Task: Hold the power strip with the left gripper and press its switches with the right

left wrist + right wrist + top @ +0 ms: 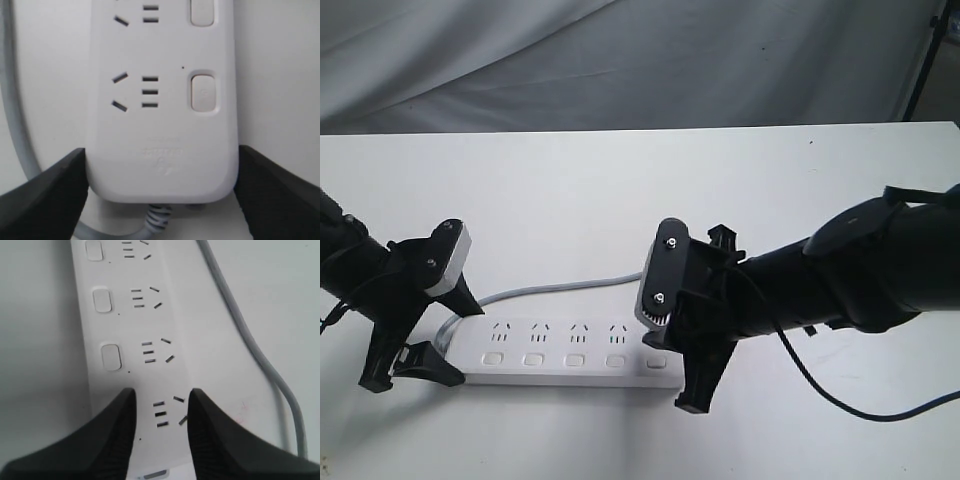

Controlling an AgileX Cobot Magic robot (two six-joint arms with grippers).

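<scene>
Tabletop: white, backed by a creased grey cloth. A black stand leg shows at the far right corner.

Strip: lies flat near the front edge of the tabletop, running left to right, sockets up. Its grey cord leaves the left end, loops back and runs behind the strip toward the right arm, resting on the tabletop.

Left gripper: clamped on the strip's cord end. Its black fingers press against the two long sides.

Right gripper: released, with its jaws apart over the end socket set at the strip's right end and nothing between them. Whether the tips touch the strip's face I cannot tell.

Obstructions: in the exterior view the right gripper hides the last socket set. The switches are visible in a row along the front edge. A black cable sags from the right arm to the tabletop, to the right of the strip and not touching it.

Markings: faint raised lettering near the cord end is too faint to read. A small dark dot sits beside each switch.
</scene>
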